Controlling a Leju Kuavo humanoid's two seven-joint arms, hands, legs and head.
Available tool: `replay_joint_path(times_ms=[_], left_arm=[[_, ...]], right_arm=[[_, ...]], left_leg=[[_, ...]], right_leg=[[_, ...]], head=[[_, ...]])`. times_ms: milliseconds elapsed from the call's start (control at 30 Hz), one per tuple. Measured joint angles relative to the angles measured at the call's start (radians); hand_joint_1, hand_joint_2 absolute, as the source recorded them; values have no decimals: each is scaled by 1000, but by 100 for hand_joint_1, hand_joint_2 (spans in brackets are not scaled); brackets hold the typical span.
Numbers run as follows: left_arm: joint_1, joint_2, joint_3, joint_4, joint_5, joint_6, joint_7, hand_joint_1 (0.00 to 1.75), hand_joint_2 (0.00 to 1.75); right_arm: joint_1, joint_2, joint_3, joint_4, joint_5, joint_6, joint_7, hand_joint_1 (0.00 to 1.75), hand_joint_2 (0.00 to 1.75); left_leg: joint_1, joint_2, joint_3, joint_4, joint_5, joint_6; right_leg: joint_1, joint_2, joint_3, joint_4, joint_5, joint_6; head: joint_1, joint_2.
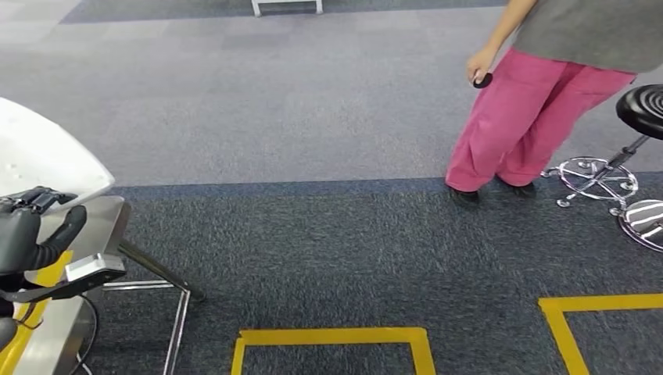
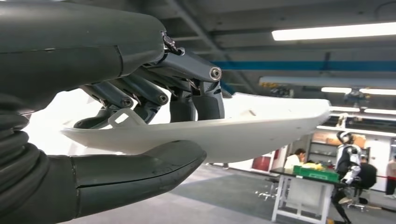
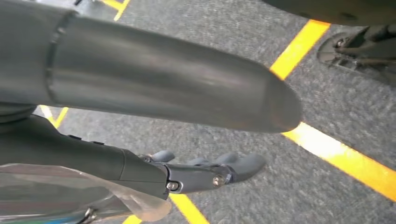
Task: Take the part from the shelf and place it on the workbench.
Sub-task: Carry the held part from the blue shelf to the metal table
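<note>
The left hand (image 2: pixel 154 121) is seen clamped on the white part (image 2: pixel 261 128): the thick thumb is pressed against one face of the panel and the darker fingers (image 2: pixel 187 100) are folded over the opposite face, so that the part is grasped near one end and the rest projects outward from the hand. In the head view, the same hand (image 1: pixel 35 234) is located at the robot's left side, and the white part (image 1: pixel 39 156) is carried above it, clear of the floor. The right hand (image 3: pixel 205 170) is held out over the carpet with its fingers extended and apart; nothing is gripped by it. Yellow floor lines (image 1: pixel 332 337) are marked on the dark grey carpet (image 1: pixel 328 242) ahead of the robot. Further off, a person in pink trousers (image 1: pixel 532 117) is positioned on the carpet, and a small dark object (image 1: pixel 482 79) is held in that person's hand. A black stool (image 1: pixel 637 117) with a chrome base is placed just beside the person.
</note>
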Motion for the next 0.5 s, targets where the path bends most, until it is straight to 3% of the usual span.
replay_joint_path(times_ms=[100,133,233,267,300,333,400,467,500], left_arm=[[-1,3,2,-4,3,0,1,175,175],[-1,2,2,-6,10,-1,1,175,175],[1,-5,3,-8,76,-18,-7,175,175],[2,-11,3,-9,110,-28,-10,175,175],[4,-18,3,-9,142,-39,-13,175,175],[5,-24,3,-10,166,-48,-14,175,175],[7,-33,3,-11,189,-57,-14,175,175],[6,-38,5,-13,202,-64,-15,175,175],[6,-40,7,-14,209,-69,-15,175,175]], right_arm=[[-1,-4,-4,2,0,0,0,0,0],[-3,-4,-5,2,1,0,0,0,0],[-7,-4,-11,2,7,0,2,0,0],[-6,-4,-14,2,8,0,4,0,0],[-2,-5,-17,2,9,-1,7,0,0],[2,-5,-20,2,10,-2,9,0,0],[7,-5,-22,2,12,-3,10,0,0],[9,-5,-24,2,13,-5,11,0,0],[10,-5,-25,2,13,-7,13,0,0]], left_leg=[[8,-2,39,-34,-2,3],[13,-2,52,-38,-4,4],[18,-2,65,-41,-17,6],[19,-4,68,-41,-23,4],[21,-6,73,-40,-30,1],[23,-8,81,-39,-38,-2],[27,-10,100,-37,-53,-12],[27,-11,106,-34,-64,-22],[26,-11,106,-32,-68,-27]], right_leg=[[3,-2,19,14,-7,13],[3,0,4,44,-16,17],[-6,2,-122,214,-80,32],[-9,2,-161,248,-95,37],[-12,2,-185,250,-87,42],[-14,2,-192,219,-51,46],[-17,3,-180,111,52,51],[-16,5,-165,38,99,39],[-15,6,-161,28,101,29]], head=[[-4,0],[-2,0],[3,0],[4,0],[4,0],[4,0],[4,0],[4,0],[4,0]])
